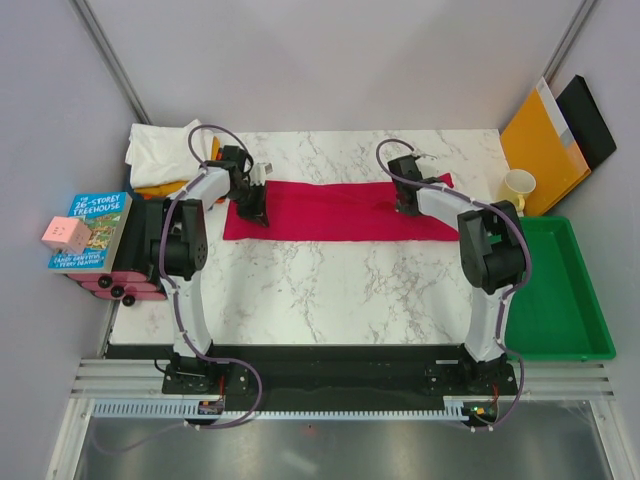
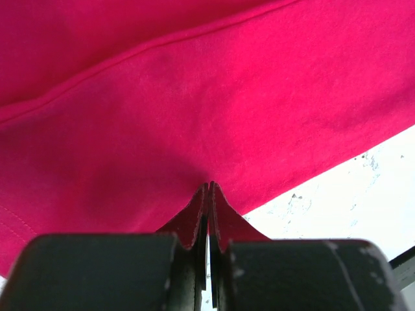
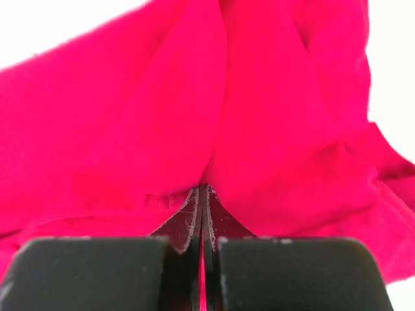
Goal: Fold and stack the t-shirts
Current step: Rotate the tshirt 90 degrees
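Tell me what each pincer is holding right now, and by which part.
Both are shut over the red t-shirt: the left pincer is empty, at flat cloth near its left end, the right pincer holds a bunched fold near its right end.

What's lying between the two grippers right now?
Only the red t-shirt, a long strip, runs from the left gripper to the right gripper, only the right one holding it. Nothing rests on it, per the top view.

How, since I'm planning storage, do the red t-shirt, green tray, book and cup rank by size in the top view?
1. red t-shirt and green tray: too alike to rank
2. book
3. cup
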You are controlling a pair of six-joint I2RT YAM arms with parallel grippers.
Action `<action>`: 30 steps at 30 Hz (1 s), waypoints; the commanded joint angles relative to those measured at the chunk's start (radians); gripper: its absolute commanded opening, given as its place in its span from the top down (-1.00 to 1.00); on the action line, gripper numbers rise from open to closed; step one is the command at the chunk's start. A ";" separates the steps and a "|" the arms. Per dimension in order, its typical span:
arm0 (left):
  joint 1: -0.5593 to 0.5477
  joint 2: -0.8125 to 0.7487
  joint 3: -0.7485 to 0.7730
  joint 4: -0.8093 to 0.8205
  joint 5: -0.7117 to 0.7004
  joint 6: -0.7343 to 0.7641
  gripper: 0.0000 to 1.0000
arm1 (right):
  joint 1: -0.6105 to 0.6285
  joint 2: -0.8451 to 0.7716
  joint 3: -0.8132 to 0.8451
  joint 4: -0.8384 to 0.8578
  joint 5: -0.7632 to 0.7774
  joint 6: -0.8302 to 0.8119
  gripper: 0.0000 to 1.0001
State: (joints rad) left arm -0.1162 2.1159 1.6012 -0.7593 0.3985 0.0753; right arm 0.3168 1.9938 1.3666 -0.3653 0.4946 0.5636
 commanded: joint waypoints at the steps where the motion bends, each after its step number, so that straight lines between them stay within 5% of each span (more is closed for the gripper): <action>1: 0.000 0.012 0.023 -0.020 0.008 0.018 0.96 | -0.001 0.031 0.092 0.005 0.010 0.001 1.00; 13: 0.000 0.023 0.014 -0.020 0.007 0.017 0.94 | -0.027 0.294 0.415 -0.017 -0.106 -0.053 1.00; 18: 0.000 0.001 0.022 -0.015 -0.015 0.032 0.71 | -0.038 0.353 0.560 -0.020 -0.071 -0.067 0.99; 20: 0.000 -0.037 0.010 0.003 0.008 0.037 0.59 | -0.035 0.237 0.460 0.082 -0.097 -0.073 0.54; 21: 0.000 -0.051 0.006 0.023 0.016 0.035 0.39 | -0.033 0.191 0.428 0.168 -0.105 -0.071 0.33; 22: 0.000 -0.080 0.002 0.035 0.022 0.032 0.23 | -0.032 0.113 0.411 0.186 -0.110 -0.065 -0.15; 23: 0.000 -0.091 0.002 0.043 0.034 0.031 0.07 | -0.027 0.084 0.413 0.187 -0.110 -0.065 -0.31; 27: 0.001 -0.154 0.005 0.095 0.020 0.012 -0.68 | 0.036 -0.068 0.391 0.123 -0.050 -0.116 -0.71; 30: 0.001 -0.152 0.040 0.120 -0.001 0.018 -0.75 | 0.064 -0.171 0.269 0.085 -0.027 -0.100 -0.77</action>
State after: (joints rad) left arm -0.1162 2.0319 1.5959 -0.7136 0.3988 0.0864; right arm 0.3260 2.0048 1.7390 -0.2810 0.4202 0.4736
